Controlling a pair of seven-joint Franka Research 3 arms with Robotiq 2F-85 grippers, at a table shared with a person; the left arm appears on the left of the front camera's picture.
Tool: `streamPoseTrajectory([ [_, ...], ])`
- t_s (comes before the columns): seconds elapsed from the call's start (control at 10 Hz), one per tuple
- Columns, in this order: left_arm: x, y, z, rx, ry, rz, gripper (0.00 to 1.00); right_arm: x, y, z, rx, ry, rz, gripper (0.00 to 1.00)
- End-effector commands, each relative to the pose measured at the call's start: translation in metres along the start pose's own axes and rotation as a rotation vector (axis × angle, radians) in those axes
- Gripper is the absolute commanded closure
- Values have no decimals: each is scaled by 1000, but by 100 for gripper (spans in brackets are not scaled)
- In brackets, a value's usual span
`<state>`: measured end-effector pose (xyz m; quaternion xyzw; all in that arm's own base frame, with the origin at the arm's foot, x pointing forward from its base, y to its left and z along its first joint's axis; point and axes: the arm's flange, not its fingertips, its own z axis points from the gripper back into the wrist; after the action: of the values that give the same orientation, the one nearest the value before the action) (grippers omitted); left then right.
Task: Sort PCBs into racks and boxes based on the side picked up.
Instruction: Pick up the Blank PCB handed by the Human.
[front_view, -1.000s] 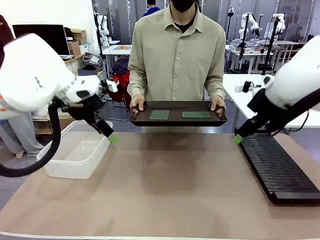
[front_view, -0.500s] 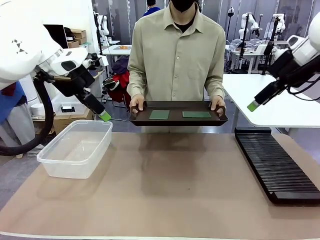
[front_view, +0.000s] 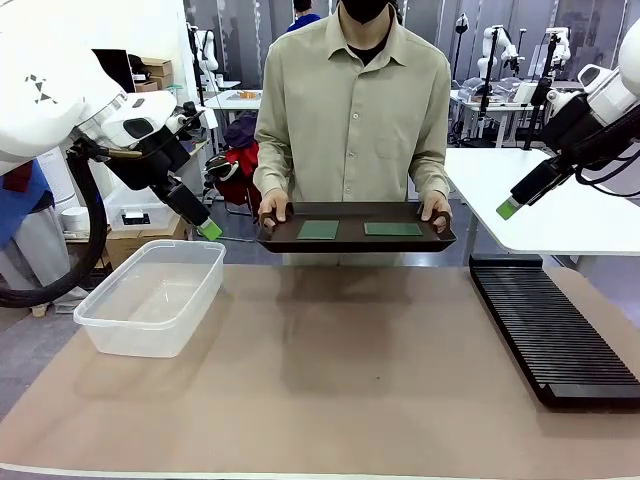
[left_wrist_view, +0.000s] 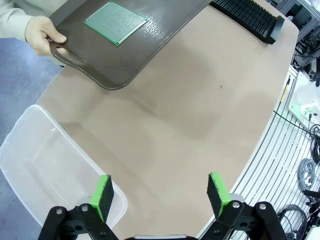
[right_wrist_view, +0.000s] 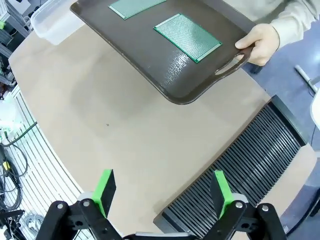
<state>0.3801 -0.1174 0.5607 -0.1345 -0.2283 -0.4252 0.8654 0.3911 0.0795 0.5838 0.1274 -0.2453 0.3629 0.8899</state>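
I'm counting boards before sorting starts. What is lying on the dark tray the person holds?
Two green PCBs lie flat on the tray, side by side and apart, with nothing else visible on it. The person's hands cover its handle ends.

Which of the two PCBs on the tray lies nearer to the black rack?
The right PCB, on the half of the tray toward the rack; the left PCB lies toward the clear tub.

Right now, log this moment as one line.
left tool open, near tub | right tool open, near rack | PCBs on held tray
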Motion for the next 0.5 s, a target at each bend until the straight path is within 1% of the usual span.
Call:
streamPoseTrajectory([
  [0.0,-3,2,-2,-21,-5,8,0,-2,0,-2,15,-2,0,0],
  [0.1,-3,2,-2,-21,-5,8,0,0,0,0,0,0,0,0],
  [0.2,0,0,0,0,1,0,0,1,1,8,55,-9,7,0],
  [0.3,0,-2,9,-32,-17,-44,0,1,1,16,106,9,21,0],
  [0.4,3,-2,18,-42,-42,-81,0,4,2,25,129,-3,21,0],
])
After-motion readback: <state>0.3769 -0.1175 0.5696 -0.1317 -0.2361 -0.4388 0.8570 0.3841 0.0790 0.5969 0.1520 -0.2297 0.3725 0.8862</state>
